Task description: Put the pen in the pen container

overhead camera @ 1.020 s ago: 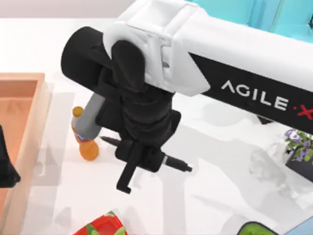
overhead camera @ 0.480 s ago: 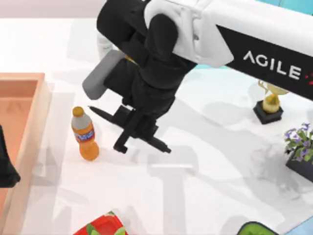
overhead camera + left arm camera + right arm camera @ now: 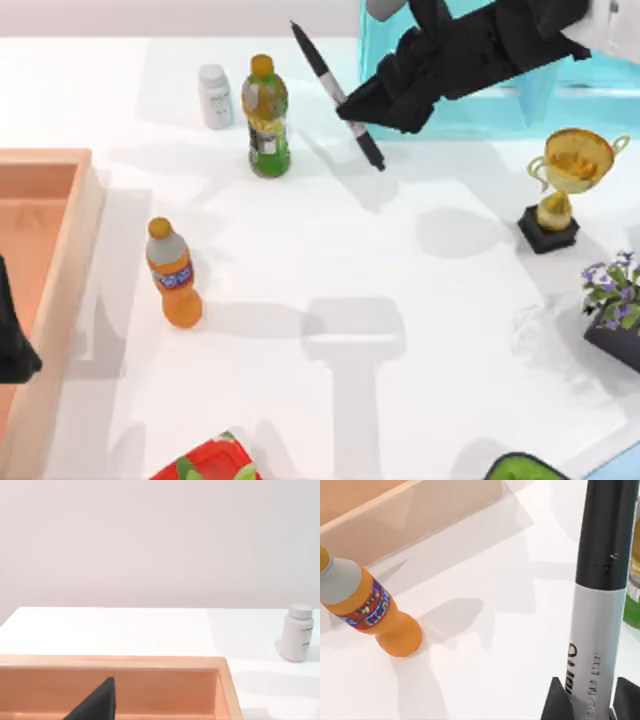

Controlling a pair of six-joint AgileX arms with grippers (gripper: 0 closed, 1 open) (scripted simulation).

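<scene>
pen (image 3: 337, 95) hangs tilted above the bench's (image 3: 420, 300) far side, right of the green bottle (image 3: 267, 116) and white pill bottle (image 3: 214, 96), clamped in the right tool (image 3: 372, 100). at far left, the left tool (image 3: 12, 340) sits over the wooden tray (image 3: 60, 260); grip state unclear.

A wooden tray (image 3: 150, 662) sits on the white table (image 3: 125, 630), a white pill bottle (image 3: 297, 632) well apart.

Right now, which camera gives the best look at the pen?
The top view: the whole pen shows, tilted, held by the right gripper near the blue container. The right wrist view shows part of its barrel close up, between the fingers.
</scene>
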